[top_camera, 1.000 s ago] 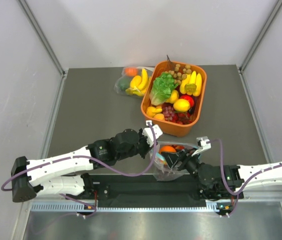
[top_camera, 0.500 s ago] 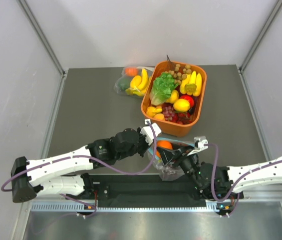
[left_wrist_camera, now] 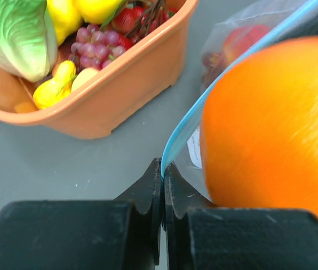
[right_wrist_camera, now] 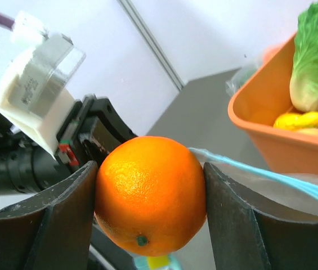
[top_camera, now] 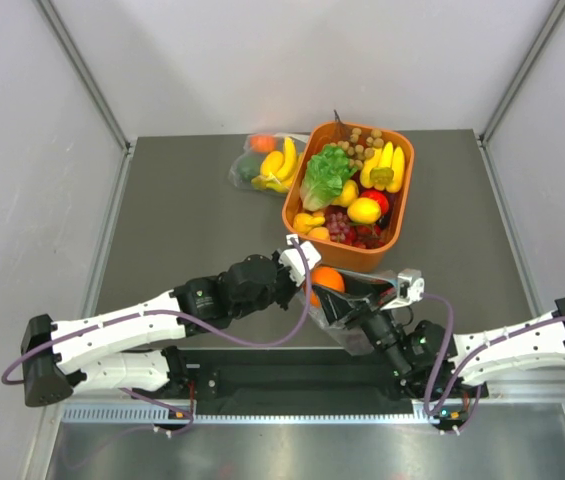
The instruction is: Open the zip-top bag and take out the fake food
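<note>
Clasping the orange [right_wrist_camera: 147,194] — right gripper [right_wrist_camera: 150,188].

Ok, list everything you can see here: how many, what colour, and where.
round orange plastic fruit: one, orange, held at the bag's mouth
small clear zip-top bag: one, clear with teal zip strip, near table edge, red fruit inside
orange plastic tub: one, orange, far half of table, filled with fake produce
second clear bag with yellow bananas: one, clear, left of the tub
dark grey table: one, under everything
left gripper: one, black, shut on the teal strip
right gripper: one, black, shut on the orange fruit
</note>
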You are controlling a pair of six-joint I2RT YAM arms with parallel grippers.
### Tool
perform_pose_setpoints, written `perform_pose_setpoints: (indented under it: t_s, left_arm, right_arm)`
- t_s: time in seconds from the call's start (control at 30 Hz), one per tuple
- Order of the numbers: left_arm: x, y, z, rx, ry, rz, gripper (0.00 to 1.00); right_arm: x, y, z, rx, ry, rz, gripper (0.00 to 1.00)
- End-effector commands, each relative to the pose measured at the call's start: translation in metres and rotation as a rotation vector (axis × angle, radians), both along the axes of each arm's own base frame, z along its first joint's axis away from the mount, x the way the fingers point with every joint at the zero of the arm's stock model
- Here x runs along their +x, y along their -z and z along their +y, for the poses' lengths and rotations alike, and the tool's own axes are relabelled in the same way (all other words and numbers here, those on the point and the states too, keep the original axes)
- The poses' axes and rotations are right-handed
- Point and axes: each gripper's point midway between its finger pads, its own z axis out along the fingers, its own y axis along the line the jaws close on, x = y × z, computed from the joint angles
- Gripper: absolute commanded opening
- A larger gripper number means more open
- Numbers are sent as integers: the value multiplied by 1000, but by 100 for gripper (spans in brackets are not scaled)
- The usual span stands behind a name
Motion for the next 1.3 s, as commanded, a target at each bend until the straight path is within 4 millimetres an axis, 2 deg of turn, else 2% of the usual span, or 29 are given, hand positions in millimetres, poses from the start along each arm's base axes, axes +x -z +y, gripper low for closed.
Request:
perform_pose_setpoints:
  t_s: [0.0,0.1,0.23,0.43,0.53,0.57,0.6,0.67,0.77,0.9,0.93,1.0,1.03,1.1,1.13,1.27]
  left_arm:
    - [8,15,25,113,-67,-8,4]
    - [8,15,25,111,-65,-8,4]
    - [7,17,23,118,-58,-3,4]
    - [7,23,21,135,-53,7,4]
    - [6,22,20,127,-42,4,4]
    - [6,22,20,126,-40,4,4]
    - [6,21,21,125,-44,0,4]
    - [7,19,22,119,-50,-4,4]
    - [8,15,24,109,-57,-15,4]
    - [7,11,25,93,-56,-19,4]
    - [7,9,24,88,-54,-22,4]
    - [7,8,25,83,-55,-22,4]
    - [7,7,25,81,-59,-25,4]
    - [7,7,26,81,-60,-26,4]
    - [7,5,27,74,-61,-29,4]
    - [7,3,27,62,-60,-37,4]
  right_arm:
    - [7,-54,-44,242,59,-31,21]
    - [4,-61,-56,304,27,-44,21]
    - [-5,-69,-55,345,-51,-80,21]
    - [-20,-101,-49,460,-164,-146,18]
    - [-28,-119,-31,464,-220,-171,18]
    - [-31,-116,-17,434,-244,-170,18]
    - [-32,-124,-12,440,-252,-176,18]
    - [-35,-120,8,388,-283,-182,18]
    - [-44,-129,25,411,-368,-202,18]
    - [-52,-143,36,507,-542,-244,18]
    - [-50,-135,47,500,-573,-239,19]
    - [-58,-151,50,538,-665,-306,21]
    - [-61,-147,62,519,-705,-315,22]
    - [-66,-156,68,535,-741,-345,22]
    - [-66,-153,77,520,-753,-340,21]
    - [-72,-162,80,507,-789,-380,20]
